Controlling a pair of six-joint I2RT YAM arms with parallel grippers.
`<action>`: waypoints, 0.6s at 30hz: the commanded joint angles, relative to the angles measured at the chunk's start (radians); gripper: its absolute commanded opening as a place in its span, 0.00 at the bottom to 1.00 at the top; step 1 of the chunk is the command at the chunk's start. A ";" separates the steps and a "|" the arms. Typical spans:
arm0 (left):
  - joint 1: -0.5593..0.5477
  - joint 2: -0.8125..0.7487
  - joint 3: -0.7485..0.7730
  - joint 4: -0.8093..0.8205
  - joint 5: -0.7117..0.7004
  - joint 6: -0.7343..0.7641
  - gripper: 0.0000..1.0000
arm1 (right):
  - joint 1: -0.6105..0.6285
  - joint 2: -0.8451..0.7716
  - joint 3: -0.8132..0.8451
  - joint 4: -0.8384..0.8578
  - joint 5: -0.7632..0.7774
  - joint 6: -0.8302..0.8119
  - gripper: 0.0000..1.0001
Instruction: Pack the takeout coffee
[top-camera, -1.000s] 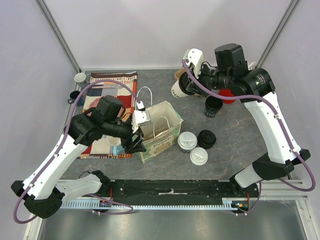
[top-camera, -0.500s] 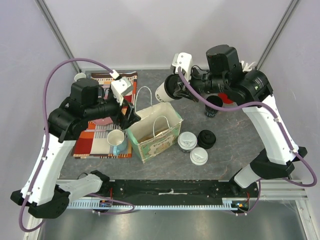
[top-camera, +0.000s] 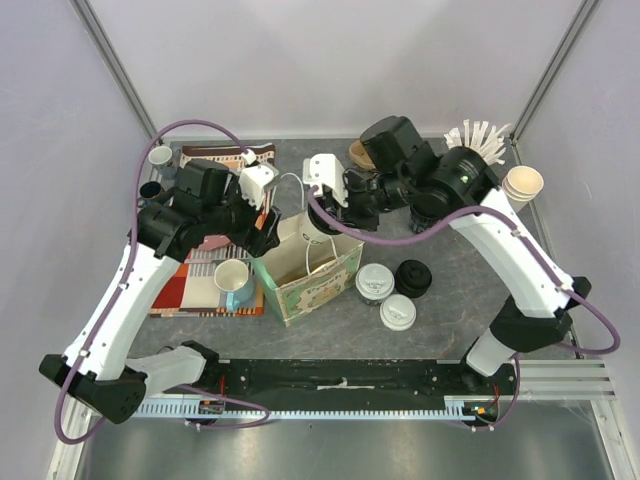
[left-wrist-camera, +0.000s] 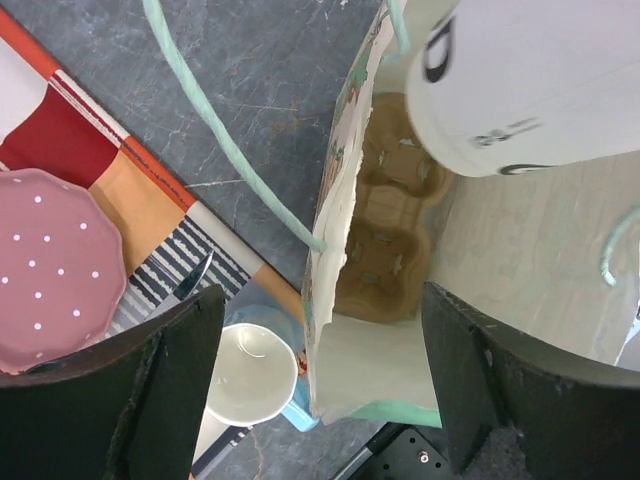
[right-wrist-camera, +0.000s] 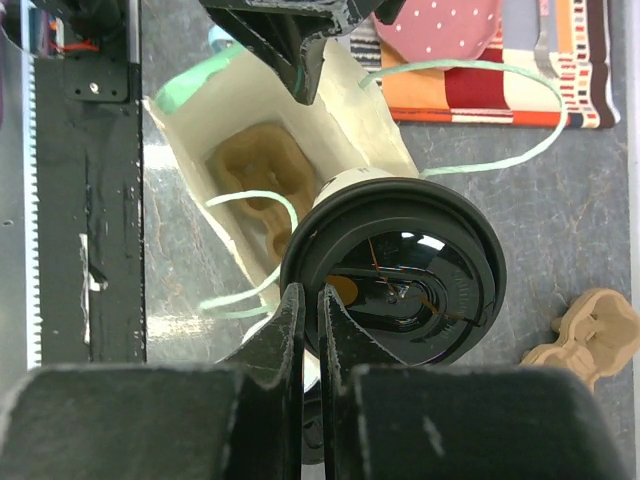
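A white paper cup with a black lid (right-wrist-camera: 400, 270) hangs over the mouth of the open paper bag (top-camera: 318, 275). My right gripper (right-wrist-camera: 310, 295) is shut on the rim of that lid. The cup's white wall (left-wrist-camera: 530, 80) shows above the bag in the left wrist view. A brown cardboard cup carrier (left-wrist-camera: 385, 240) lies on the bag's floor. My left gripper (left-wrist-camera: 322, 300) stands open at the bag's left end, the bag's wall edge between its fingers without touching either. Two takeout coffee cups with white lids (top-camera: 374, 283) (top-camera: 397, 312) stand right of the bag.
A loose black lid (top-camera: 412, 277) lies by the white-lidded cups. A blue mug (top-camera: 233, 280) and a pink plate (left-wrist-camera: 50, 270) sit on the striped cloth (top-camera: 190, 280) left of the bag. Stacked paper cups (top-camera: 523, 185) and stirrers (top-camera: 480, 133) stand at the back right.
My right arm has carried the black-lidded cup leftward to above the bag. My left gripper has moved from the bag's front-left to its back-left corner and opened wider.
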 joint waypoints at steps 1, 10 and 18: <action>0.001 0.024 -0.008 0.010 0.044 0.058 0.82 | 0.007 0.069 0.046 -0.020 0.033 -0.099 0.00; -0.006 0.045 -0.081 0.005 0.127 0.137 0.64 | 0.013 0.129 -0.020 -0.025 0.070 -0.199 0.00; -0.007 0.048 -0.090 0.020 0.145 0.170 0.25 | 0.019 0.089 -0.077 -0.029 0.033 -0.191 0.00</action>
